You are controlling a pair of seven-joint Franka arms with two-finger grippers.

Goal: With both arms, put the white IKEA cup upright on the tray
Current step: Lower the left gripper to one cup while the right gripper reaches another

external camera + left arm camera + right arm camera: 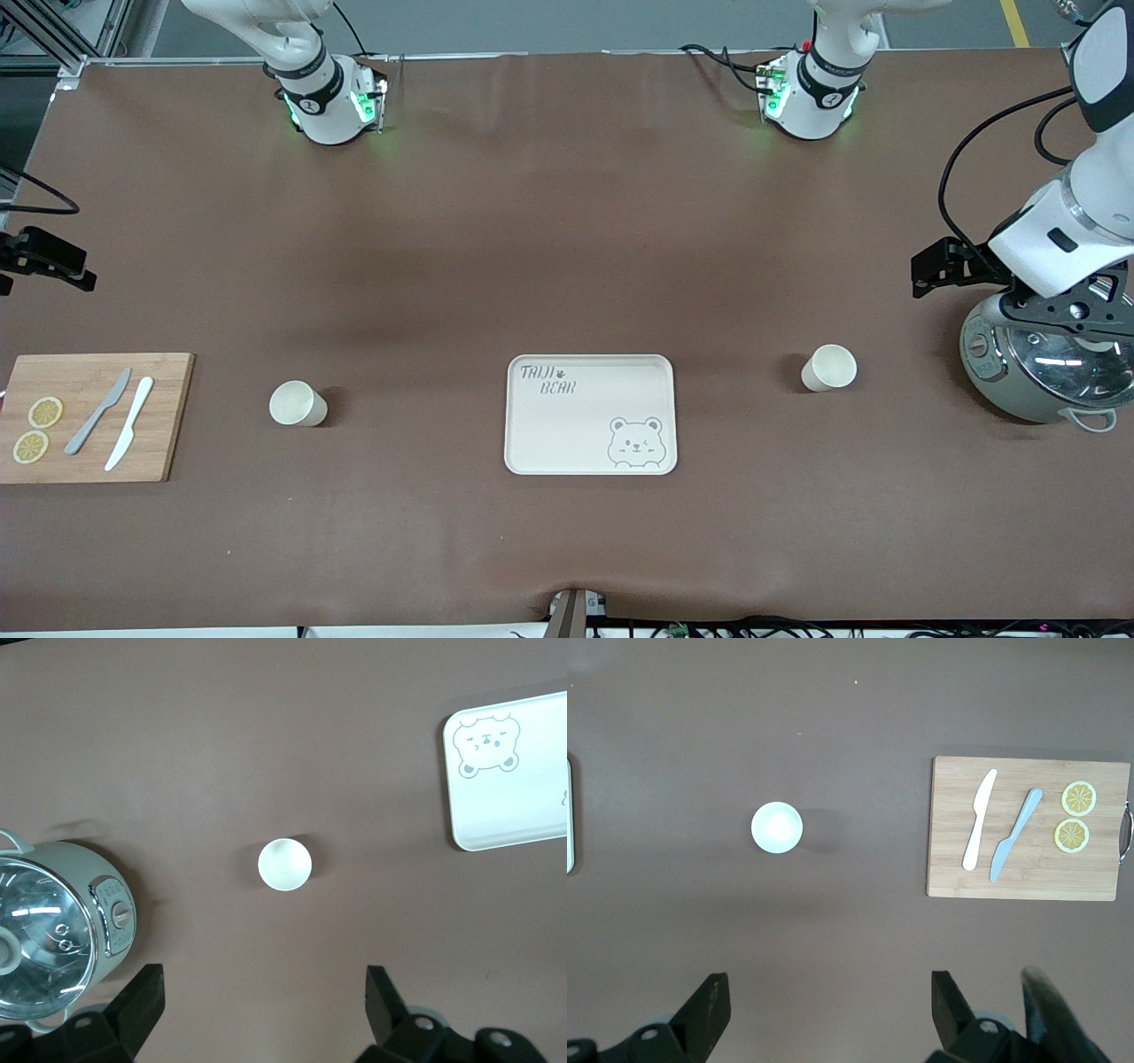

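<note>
left gripper wide, over pot | right gripper wide | cups upright, beside tray

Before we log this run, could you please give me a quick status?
Left gripper open above table by rice cooker. Right gripper open. Both cups upright beside empty tray.
</note>
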